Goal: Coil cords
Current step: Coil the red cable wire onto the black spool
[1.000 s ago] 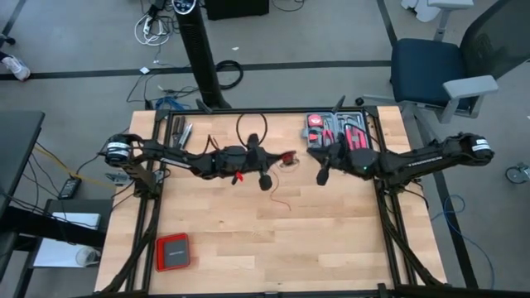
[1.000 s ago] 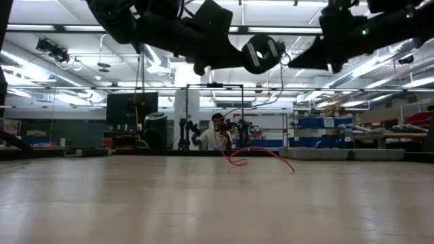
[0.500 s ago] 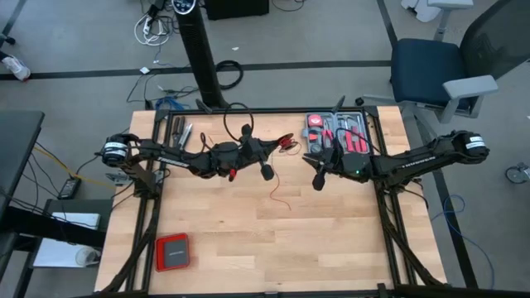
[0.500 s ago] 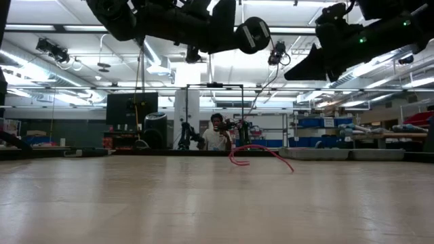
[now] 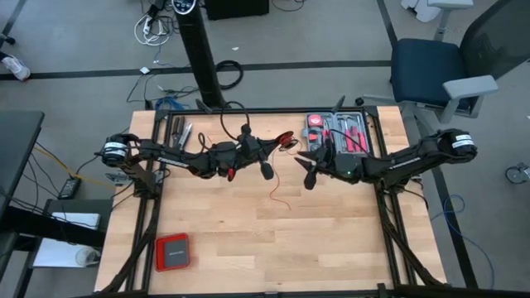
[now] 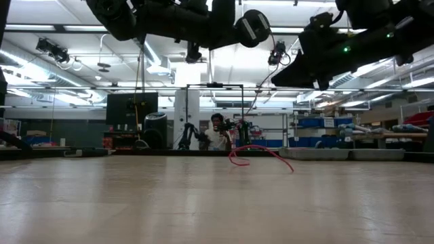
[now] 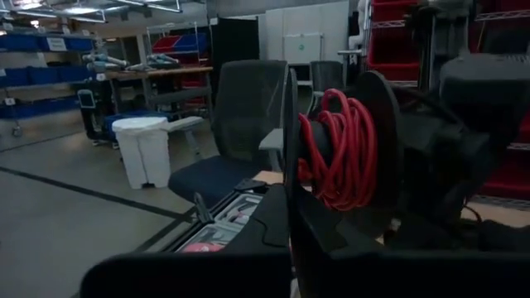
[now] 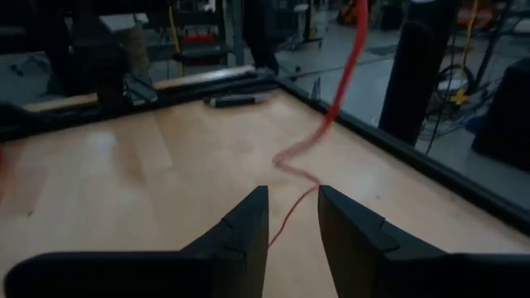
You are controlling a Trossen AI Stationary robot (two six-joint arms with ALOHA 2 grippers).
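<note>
Two arms hang above the wooden table [image 5: 248,232], and we see them meeting near its middle, toward the far side. The left gripper [image 5: 263,159] is raised off the surface; its wrist view shows the red cord [image 7: 338,157] wound in many turns around a dark spool [image 7: 373,141] just ahead of the camera. The left fingers are together, closed on the spool. From the coil, a loose run of the red cord drops to the table and trails across the wood toward the near side, a thin line in the high view [image 5: 280,192]; in the low view it shows as a low red arc lying on the far part of the surface [image 6: 256,153].

The right gripper [image 5: 308,172] hovers just beside that loose run, tilted down toward the table. In its wrist view the two dark fingers [image 8: 248,219] stand apart with a clear gap, and the cord's thin tail [image 8: 319,153] runs over the wood just beyond them, untouched.

We also see a grey tool tray [image 5: 338,132] at the table's far right corner, partly under the right arm, and a flat red box [image 5: 173,252] near the front left. A person [image 6: 217,135] shows far behind the table in the low view.
</note>
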